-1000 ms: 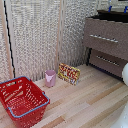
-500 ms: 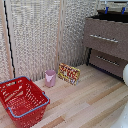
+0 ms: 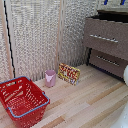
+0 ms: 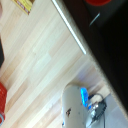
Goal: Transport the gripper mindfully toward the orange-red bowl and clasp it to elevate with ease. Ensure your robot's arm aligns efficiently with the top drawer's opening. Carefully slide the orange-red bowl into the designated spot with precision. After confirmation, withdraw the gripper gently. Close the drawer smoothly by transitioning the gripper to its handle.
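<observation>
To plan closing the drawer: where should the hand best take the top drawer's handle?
Probably the middle of the handle, coming straight at the top drawer from its front. It is a long, slim, level bar, so closing over and under its centre should keep the push even.

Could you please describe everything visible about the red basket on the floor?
The red basket is a large open-topped slotted plastic basket, glossy, with a blue-grey band running along its rim. It stands upright on the light wooden floor at the exterior view's lower left, in front of the pale woven screen. What can be seen of its inside holds nothing. The small pink cup stands just beyond its far corner, apart from it. Nothing else touches it.
</observation>
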